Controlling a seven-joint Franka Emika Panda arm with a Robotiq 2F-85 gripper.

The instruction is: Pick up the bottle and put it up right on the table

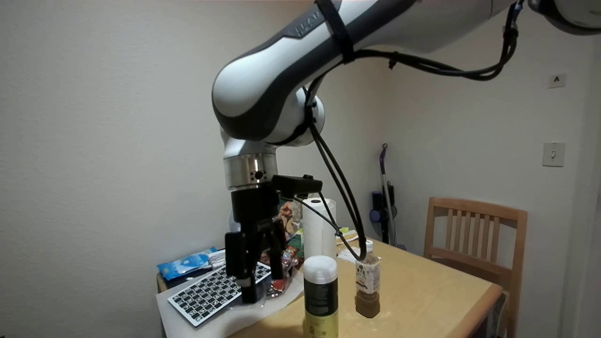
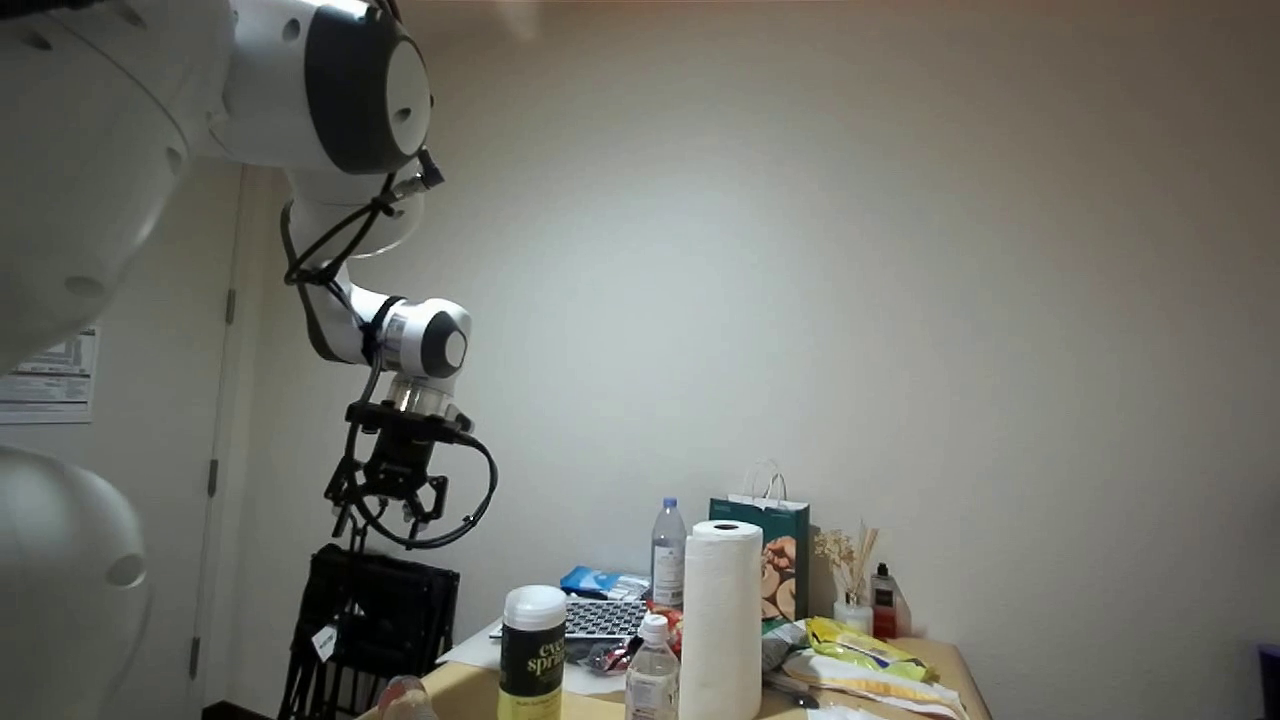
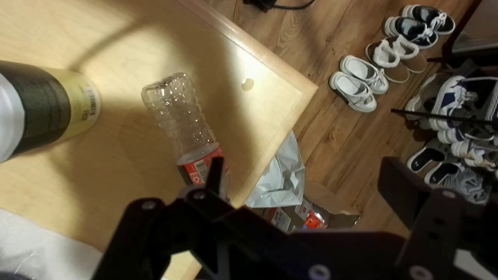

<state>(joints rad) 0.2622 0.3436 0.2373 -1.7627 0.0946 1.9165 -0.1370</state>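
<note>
The hand [image 2: 378,528] hangs, jaws parted, higher than the tabletop [image 2: 465,695]; near its right edge lies a yellow packet [image 2: 855,642], farther in stands a paper-towel roll [image 2: 722,625].

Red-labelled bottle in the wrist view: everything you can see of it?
The bottle looks like clear plastic, with a rippled body, a bumpy end that is probably its base, and a red label carrying a barcode. It lies on its side on the table, label end toward a nearby edge. The open gripper hides its other end, so I can't say if it is capped. Whether it holds liquid is unclear. Nothing but the table visibly touches it.
</note>
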